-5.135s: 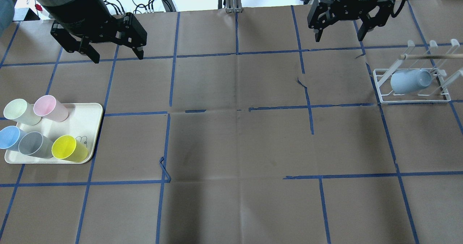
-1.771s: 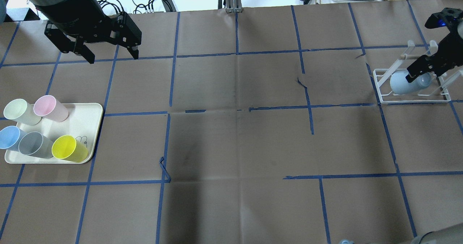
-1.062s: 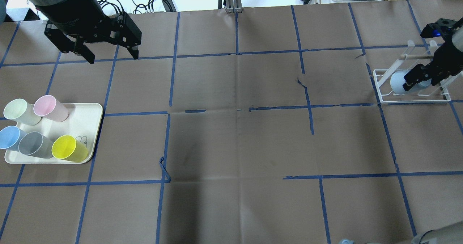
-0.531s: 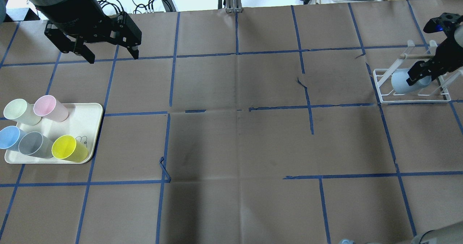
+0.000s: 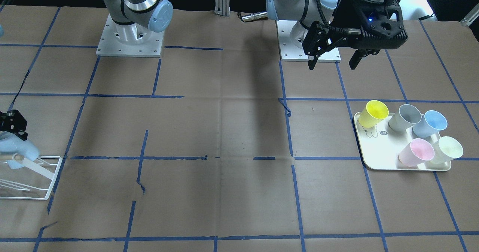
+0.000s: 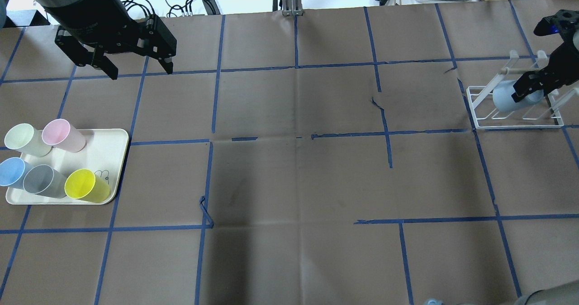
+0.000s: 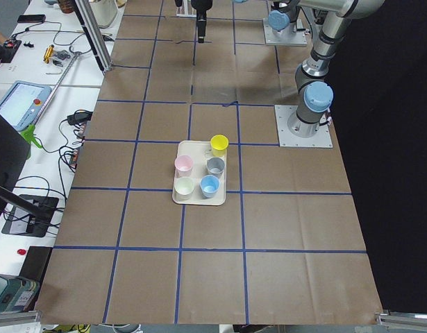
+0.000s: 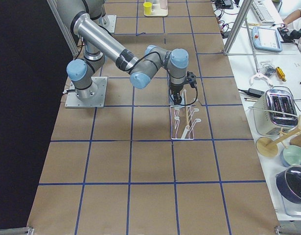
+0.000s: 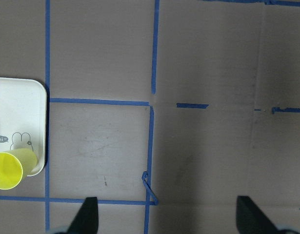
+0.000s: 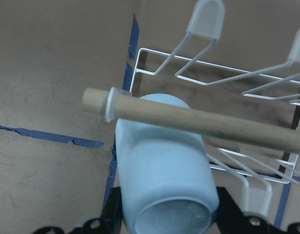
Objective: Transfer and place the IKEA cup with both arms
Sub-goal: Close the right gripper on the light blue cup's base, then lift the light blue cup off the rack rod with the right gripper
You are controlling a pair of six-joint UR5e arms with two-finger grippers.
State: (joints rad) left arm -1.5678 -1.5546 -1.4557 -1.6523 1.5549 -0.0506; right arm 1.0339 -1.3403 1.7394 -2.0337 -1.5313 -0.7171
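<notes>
**tomk:** ok so where's the IKEA cup (image 6: 504, 100), the small pale-blue tapered plastic tumbler?

**rin:** Over by the right edge of the worktop. It's upside down inside the white wire rack (image 6: 515, 126), just under the round wooden rod (image 10: 198, 119) that runs across the top of the rack. The black two-finger right gripper (image 10: 167, 217) is pinching it close to the base, one finger pressed on each side, with the closed base facing the wrist camera. Can't tell if the cup is resting on the wires or is just clear of them.

**tomk:** and the other arm?

**rin:** The black two-finger left gripper (image 6: 141, 73) hangs high over the left side, fingers spread wide with nothing between them. It's well apart from the cream rectangular plastic tray (image 6: 106, 153) at the left edge. That tray has five upright tumblers on it: a yellow cup (image 6: 86, 185) on the side nearest the middle of the worktop, a grey cup (image 6: 43, 180) next to it, a second blue cup (image 6: 11, 171) out by the edge, and behind those a pink cup (image 6: 63, 135) and a pale-green cup (image 6: 25, 140). All of it sits on brown paper (image 6: 294, 173) taped off in blue squares.
</notes>
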